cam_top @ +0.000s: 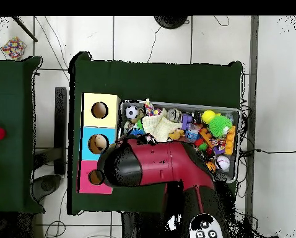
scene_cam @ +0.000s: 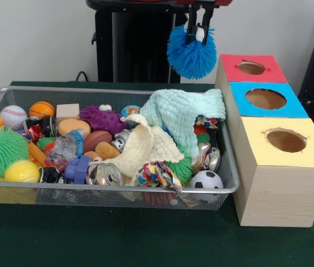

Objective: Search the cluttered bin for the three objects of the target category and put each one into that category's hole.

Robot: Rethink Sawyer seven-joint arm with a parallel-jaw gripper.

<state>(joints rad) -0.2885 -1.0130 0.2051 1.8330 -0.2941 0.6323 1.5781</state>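
My gripper (scene_cam: 197,28) hangs at the top of the front view, shut on a blue fuzzy puffball (scene_cam: 192,54) with a white eye showing between the fingers. The puffball hangs in the air above the far right corner of the wire mesh bin (scene_cam: 118,191), just left of the red-surround hole (scene_cam: 251,68) and higher than it. In the overhead view my red arm (cam_top: 156,164) covers the gripper and puffball, and reaches toward the red hole (cam_top: 96,177). The bin also shows in the overhead view (cam_top: 237,142). No brown monkey plush shows; it is hidden or out of view.
The blue-surround hole (scene_cam: 265,98) and yellow-surround hole (scene_cam: 285,140) sit nearer on the same wooden box. The bin holds a mint cloth (scene_cam: 184,114), a cream cloth (scene_cam: 143,147), a green spiky ball (scene_cam: 1,151), a purple spiky toy (scene_cam: 102,119), a soccer ball (scene_cam: 206,180) and cans.
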